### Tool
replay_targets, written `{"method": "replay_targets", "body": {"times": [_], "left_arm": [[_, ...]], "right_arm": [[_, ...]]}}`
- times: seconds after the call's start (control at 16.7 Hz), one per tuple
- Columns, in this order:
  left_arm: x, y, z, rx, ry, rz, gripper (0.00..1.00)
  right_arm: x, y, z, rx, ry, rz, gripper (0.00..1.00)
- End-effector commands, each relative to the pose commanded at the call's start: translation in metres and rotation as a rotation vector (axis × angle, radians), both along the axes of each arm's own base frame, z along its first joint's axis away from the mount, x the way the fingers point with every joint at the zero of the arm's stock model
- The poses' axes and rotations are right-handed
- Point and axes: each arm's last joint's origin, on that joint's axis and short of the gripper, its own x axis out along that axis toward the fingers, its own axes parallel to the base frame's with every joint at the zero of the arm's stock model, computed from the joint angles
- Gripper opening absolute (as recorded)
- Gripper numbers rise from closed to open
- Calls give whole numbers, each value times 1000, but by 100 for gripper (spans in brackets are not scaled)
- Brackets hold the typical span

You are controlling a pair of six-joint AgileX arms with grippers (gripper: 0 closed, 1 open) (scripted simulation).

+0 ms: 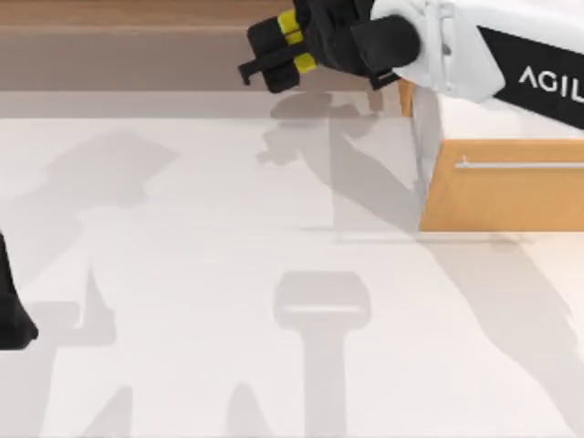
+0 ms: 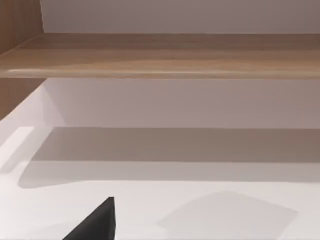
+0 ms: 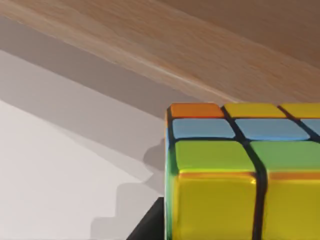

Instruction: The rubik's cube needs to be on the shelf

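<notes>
Reaching right end effector (image 1: 274,57), rubik's cube (image 3: 235,170) gripped, by shelf (image 1: 128,55)

White letters "AGIL" — cut off at the frame's right edge — on the right arm (image 1: 511,64), upper right of the top view.

You've got the rubik's cube (image 3: 240,170) showing yellow squares nearest the right wrist camera, then a green row, a light blue row, and 1 orange square beside more yellow at the far edge, all split by dark grid lines. The shelf (image 1: 119,41) is a warm brown wood with a fine streaky grain, the cabinet (image 1: 502,196) on the table's right is orange-tan with a pale metal bar, and the table (image 1: 182,274) is plain white with soft grey shadows. Your right gripper (image 1: 260,66) is black, with the cube's yellow showing between its fingers, on a white arm (image 1: 474,46) with a black panel and white lettering.
</notes>
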Motion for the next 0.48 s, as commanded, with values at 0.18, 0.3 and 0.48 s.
{"method": "replay_targets", "body": {"times": [0.18, 0.3, 0.48], "left_arm": [[0, 0, 0, 0, 0, 0, 100], [0, 0, 0, 0, 0, 0, 100], [0, 0, 0, 0, 0, 0, 100]], "right_arm": [[-5, 31, -18, 63, -182, -2, 0], [-7, 48, -30, 111, -299, -24, 0], [-10, 64, -49, 183, -454, -82, 0]]}}
